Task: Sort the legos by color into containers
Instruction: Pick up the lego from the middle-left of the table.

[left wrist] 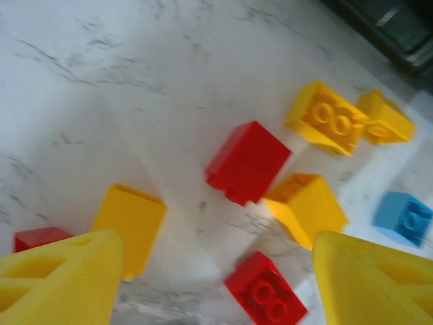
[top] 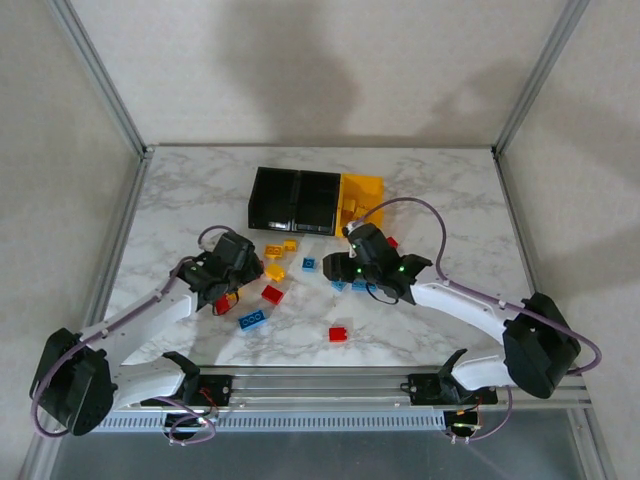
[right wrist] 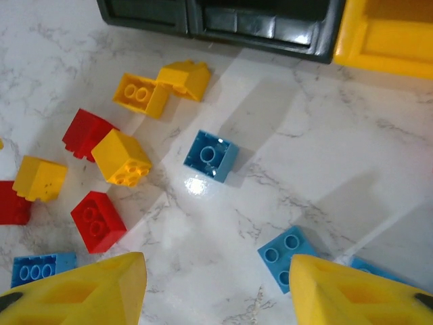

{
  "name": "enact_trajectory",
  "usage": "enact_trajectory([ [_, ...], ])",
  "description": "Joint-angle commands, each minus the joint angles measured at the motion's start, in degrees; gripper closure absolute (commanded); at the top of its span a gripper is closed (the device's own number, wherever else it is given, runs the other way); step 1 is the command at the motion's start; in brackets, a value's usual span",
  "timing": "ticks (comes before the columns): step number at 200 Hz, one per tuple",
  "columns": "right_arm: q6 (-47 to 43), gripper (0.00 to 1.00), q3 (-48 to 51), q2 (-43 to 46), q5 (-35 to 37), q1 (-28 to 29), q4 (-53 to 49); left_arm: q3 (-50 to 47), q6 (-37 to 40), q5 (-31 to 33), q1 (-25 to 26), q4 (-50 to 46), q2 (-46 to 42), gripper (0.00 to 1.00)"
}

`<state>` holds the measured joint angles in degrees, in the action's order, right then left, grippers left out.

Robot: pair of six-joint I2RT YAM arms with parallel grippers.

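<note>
Looking down from the top camera, the marble bench (top: 180, 200) carries three bins in a row at its far side: two black containers (top: 295, 200) on the left and a yellow container (top: 362, 193) touching them on the right. The legos (top: 272, 294) lie loose on the bench in front of that row, with red, blue and yellow mixed. The left pincer (top: 245, 258) hangs low over the left part of the scatter, and the right pincer (top: 350, 238) sits near the front of the yellow container. From this height I cannot tell how far either stands open. In the left wrist view, which is somewhat blurred, that pincer's yellow fingers (left wrist: 61, 277) are spread wide and hold nothing. On the bench ahead of them a red brick (left wrist: 247, 162) lies tipped between two plain yellow ones, a studded yellow brick (left wrist: 328, 122) lies farther off, and a small blue brick (left wrist: 404, 217) lies at the right edge. In the right wrist view the fingertips (right wrist: 358, 291) likewise stand far apart and empty. A single-stud blue brick (right wrist: 211, 156) lies ahead of the gap and a four-stud blue brick (right wrist: 287, 254) sits just beside the right fingertip. Red and yellow bricks are grouped to the left, with the container fronts along the top.
</note>
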<state>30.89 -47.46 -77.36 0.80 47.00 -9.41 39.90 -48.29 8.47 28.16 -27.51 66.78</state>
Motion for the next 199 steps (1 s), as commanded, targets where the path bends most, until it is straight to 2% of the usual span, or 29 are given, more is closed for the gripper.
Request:
enact_trajectory([
  [1,1.92,0.42,0.19,-0.22,0.42,0.88,1.84,-0.44,4.42,2.2,-2.15,-2.54,3.2,0.26],
  [26,2.9,0.42,1.55,0.93,0.58,0.85,1.74,-0.39,6.68,-0.01,-4.32,-0.69,6.98,0.27],
  [100,3.73,0.42,4.13,4.02,3.89,0.86,-0.5,0.17,9.65,-1.66,-4.43,0.79,12.61,0.28],
  [128,4.12,0.42,4.61,3.78,4.16,0.87,-0.19,0.24,10.23,-2.98,-4.44,1.15,14.11,0.4],
  [150,4.35,0.42,5.09,3.56,4.56,0.84,-0.22,-0.16,10.24,-3.81,-4.34,1.57,14.75,0.43],
  [170,4.76,0.42,5.58,3.39,4.7,0.84,-0.17,-0.26,10.41,-3.58,-4.35,1.35,14.95,0.5],
  [181,4.82,0.42,5.64,3.45,4.87,0.89,-0.26,-0.04,10.67,-3.57,-4.34,1.23,15.16,0.6],
  [199,4.94,0.42,5.86,3.66,5.0,0.9,-0.41,0.59,10.92,-3.55,-4.34,0.84,15.24,0.71],
])
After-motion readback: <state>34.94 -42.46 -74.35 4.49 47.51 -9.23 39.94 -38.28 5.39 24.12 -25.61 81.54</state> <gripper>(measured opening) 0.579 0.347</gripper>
